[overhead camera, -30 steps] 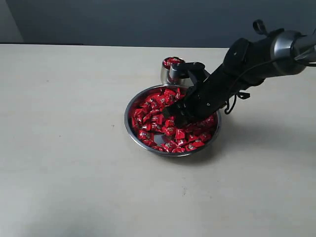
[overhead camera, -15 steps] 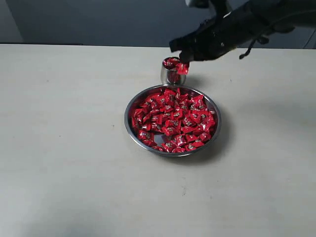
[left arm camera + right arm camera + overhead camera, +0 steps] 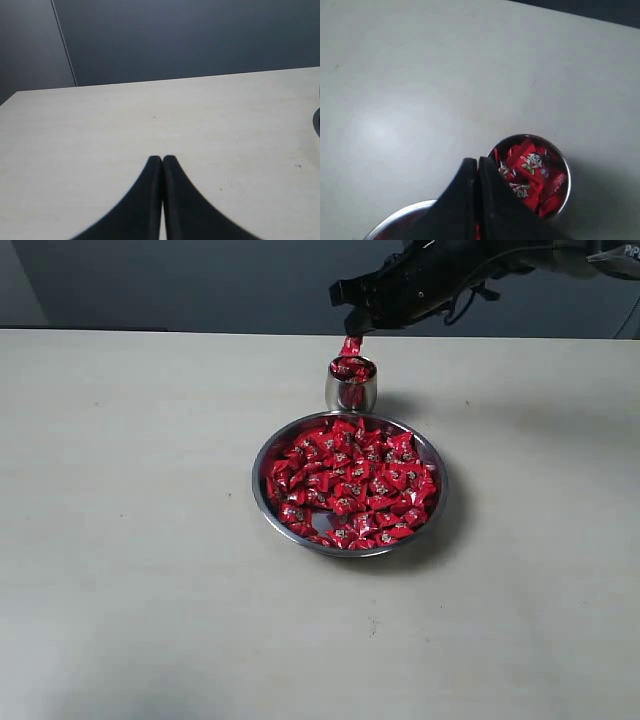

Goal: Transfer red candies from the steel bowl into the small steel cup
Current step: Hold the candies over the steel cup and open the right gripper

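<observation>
So, labels first: each wrapper had a small pale mark in the middle, and the right wrist view showed it as a little white figure, but any print was too small for me to read.

My right gripper [image 3: 352, 330] hung directly over the small steel cup [image 3: 351, 392], jaws pinched together on one red candy [image 3: 350, 346] that dangled just above the cup's mouth. The cup was packed to the brim with red wrappers. Just in front of it sat the steel bowl [image 3: 257, 485], and I couldn't tell whether the two rims touched. The red candies [image 3: 350, 485] covered almost the whole bowl floor, with a small bare steel patch near the front left.

My left gripper [image 3: 162, 160] was closed with nothing in it, fingertips pressed together over plain tabletop.

The table [image 3: 130, 540] was pale, matte and lightly scuffed, with wide open stretches on both sides of the bowl and in front of it. Its far edge ran not far behind the cup, against a dark grey wall [image 3: 200, 280].
</observation>
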Robot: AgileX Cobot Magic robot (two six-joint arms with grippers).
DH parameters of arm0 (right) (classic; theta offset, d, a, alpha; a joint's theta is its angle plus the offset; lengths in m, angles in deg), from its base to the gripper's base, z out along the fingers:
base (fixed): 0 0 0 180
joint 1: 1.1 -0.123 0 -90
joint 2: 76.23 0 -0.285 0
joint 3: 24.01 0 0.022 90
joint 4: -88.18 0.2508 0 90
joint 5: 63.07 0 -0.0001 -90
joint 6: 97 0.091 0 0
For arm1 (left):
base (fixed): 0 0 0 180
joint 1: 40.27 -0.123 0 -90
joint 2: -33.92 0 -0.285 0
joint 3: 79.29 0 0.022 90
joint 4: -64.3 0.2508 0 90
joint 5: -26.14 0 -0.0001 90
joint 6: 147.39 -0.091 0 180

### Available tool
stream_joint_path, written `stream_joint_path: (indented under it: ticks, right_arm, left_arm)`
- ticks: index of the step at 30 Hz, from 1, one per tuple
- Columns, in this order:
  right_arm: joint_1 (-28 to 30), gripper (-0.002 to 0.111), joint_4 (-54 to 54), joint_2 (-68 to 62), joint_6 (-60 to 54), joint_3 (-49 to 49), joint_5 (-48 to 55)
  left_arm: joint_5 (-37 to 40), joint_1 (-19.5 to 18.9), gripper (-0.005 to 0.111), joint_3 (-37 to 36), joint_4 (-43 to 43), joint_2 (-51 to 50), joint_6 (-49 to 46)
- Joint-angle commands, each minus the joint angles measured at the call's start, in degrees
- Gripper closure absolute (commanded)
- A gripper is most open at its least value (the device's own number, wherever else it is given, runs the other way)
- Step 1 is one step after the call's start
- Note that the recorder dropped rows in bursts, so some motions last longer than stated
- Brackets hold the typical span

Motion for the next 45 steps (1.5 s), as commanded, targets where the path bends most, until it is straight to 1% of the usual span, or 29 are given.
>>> stream_joint_path:
  ticks: [1, 3, 7, 11, 18, 28, 39, 45]
  right_arm:
    - [0.32, 0.109, -2.85, -1.10, 1.58, 2.01, 0.40]
    - [0.64, 0.109, -4.93, -1.34, 3.25, 2.01, 0.11]
    - [1.99, 0.109, -5.17, -1.78, 4.22, 2.01, 0.38]
    - [3.23, 0.109, -3.14, -1.78, 3.83, 2.01, -0.21]
    - [3.58, 0.109, -2.78, -1.78, 2.98, 2.01, -1.63]
    - [3.58, 0.109, 7.00, -5.22, -3.19, 2.01, -1.66]
    - [3.58, 0.109, 10.05, -9.40, -7.15, 2.01, -3.42]
    - [3.58, 0.109, 11.32, -9.56, -8.88, 2.01, -3.44]
  left_arm:
    - [-0.27, -0.12, 0.106, 0.48, 0.11, 0.27, 0.10]
    - [-0.27, -0.12, 0.106, 0.48, 0.11, 0.27, 0.10]
    - [-0.27, -0.12, 0.106, 0.48, 0.11, 0.27, 0.10]
    - [-0.27, -0.12, 0.106, 0.48, 0.11, 0.27, 0.10]
    - [-0.27, -0.12, 0.106, 0.48, 0.11, 0.27, 0.10]
    - [-0.27, -0.12, 0.106, 0.48, 0.11, 0.27, 0.10]
    - [-0.27, -0.12, 0.106, 0.48, 0.11, 0.27, 0.10]
    - [-0.27, -0.12, 0.106, 0.48, 0.11, 0.27, 0.10]
